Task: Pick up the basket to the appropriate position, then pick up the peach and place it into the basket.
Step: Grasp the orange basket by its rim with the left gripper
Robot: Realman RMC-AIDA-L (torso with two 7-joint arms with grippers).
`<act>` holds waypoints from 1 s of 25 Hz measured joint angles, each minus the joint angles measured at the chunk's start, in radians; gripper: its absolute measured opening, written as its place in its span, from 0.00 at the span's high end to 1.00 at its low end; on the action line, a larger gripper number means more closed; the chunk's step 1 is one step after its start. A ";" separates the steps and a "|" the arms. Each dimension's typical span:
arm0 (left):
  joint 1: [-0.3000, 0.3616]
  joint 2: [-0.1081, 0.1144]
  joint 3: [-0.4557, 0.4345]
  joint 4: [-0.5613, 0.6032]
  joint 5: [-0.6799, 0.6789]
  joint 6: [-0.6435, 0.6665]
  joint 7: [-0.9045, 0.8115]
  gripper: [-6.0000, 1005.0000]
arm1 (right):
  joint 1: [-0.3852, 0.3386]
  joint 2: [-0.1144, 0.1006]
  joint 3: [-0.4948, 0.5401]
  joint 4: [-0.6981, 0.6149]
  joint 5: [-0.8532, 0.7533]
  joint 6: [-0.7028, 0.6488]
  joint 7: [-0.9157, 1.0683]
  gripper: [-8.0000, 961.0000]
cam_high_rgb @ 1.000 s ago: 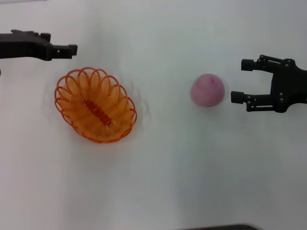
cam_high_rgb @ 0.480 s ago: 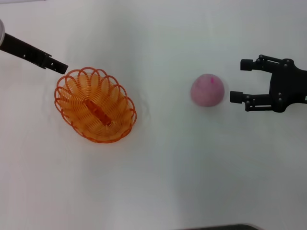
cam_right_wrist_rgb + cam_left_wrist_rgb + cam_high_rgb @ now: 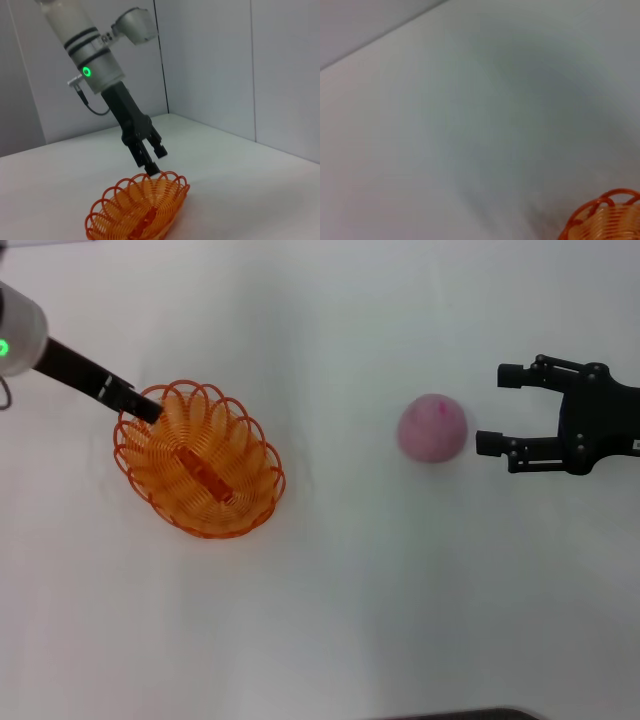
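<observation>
Whereas half a second ago the left gripper (image 3: 148, 410) was hanging just outside the basket (image 3: 198, 460), it is now reaching down to the rim at about ten o'clock, its fingers parted wide with one tip touching or just over a scalloped loop, as the right wrist view (image 3: 155, 161) is showing. The basket is lying where it was, at nine o'clock on the white table (image 3: 350, 620), and the peach (image 3: 432, 428) is sitting unmoved at about two o'clock. The right gripper (image 3: 498, 408) is hovering just beside the peach at its three o'clock side, fingers spread wide, having crept very slightly closer. The basket is oval, made of glossy orange wire coils looping into a scalloped edge, with a solid bar along its floor. The peach is round, matte and pink.
</observation>
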 joint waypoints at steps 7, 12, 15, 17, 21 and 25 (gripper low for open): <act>-0.001 -0.001 0.051 -0.109 0.005 -0.085 0.001 0.17 | 0.011 0.000 -0.002 0.022 0.000 0.001 -0.012 0.02; -0.002 -0.001 0.053 -0.114 0.006 -0.090 0.001 0.17 | 0.012 0.000 -0.004 0.023 0.000 0.004 -0.012 0.02; -0.002 -0.001 0.053 -0.114 0.007 -0.088 0.002 0.17 | 0.012 0.000 -0.004 0.023 0.000 0.009 -0.012 0.02; -0.005 -0.002 0.054 -0.113 0.007 -0.085 0.002 0.17 | 0.012 0.000 -0.004 0.023 0.000 0.010 -0.012 0.02; -0.011 -0.002 0.055 -0.113 0.008 -0.082 -0.001 0.18 | 0.012 0.000 -0.004 0.023 0.000 0.010 -0.012 0.02; -0.015 -0.002 0.048 -0.113 0.002 -0.081 -0.013 0.18 | 0.012 0.000 -0.004 0.023 0.000 0.011 -0.012 0.02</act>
